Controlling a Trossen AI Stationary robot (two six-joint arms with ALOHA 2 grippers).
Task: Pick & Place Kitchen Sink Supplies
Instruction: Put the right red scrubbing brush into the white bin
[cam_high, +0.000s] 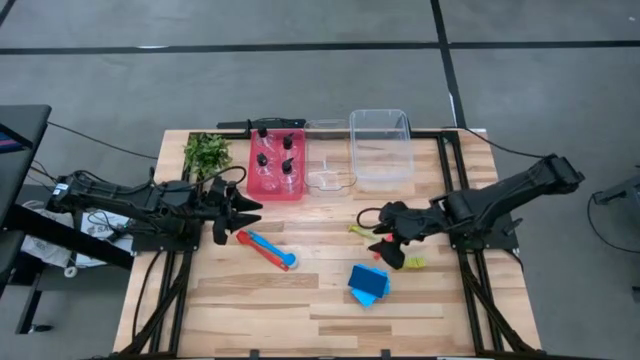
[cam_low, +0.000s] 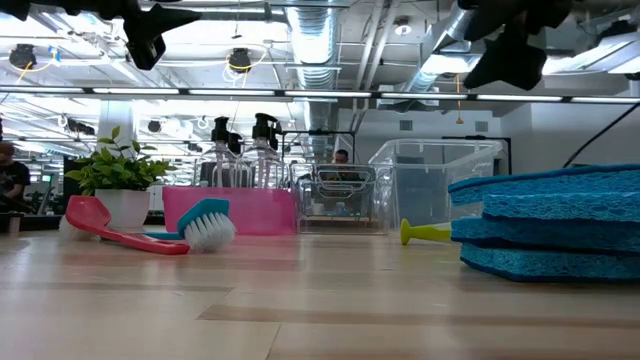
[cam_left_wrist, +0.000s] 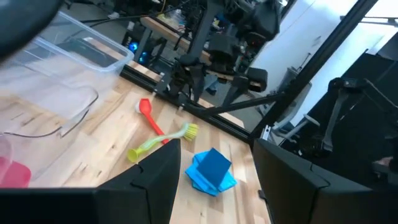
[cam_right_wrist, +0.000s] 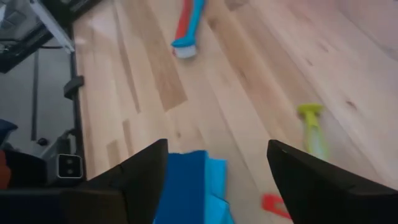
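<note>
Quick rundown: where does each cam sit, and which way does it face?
High: overhead, straight down on table; both arms show.
Low: table height, level past blue sponges into room; arms overhead.
Left wrist: aimed across table; own fingers at bottom.
Right wrist: angled down; own fingers at bottom.
All four share the sponges.

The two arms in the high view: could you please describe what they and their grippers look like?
Both arms are black and jointed, built of slim segments, with black cables looped along them. The left arm ends in the left gripper with pointed black jaws. The right arm ends in the bulkier right gripper. In the wrist views the jaws show as flat, angular, matte black plates. No markings are visible.
</note>
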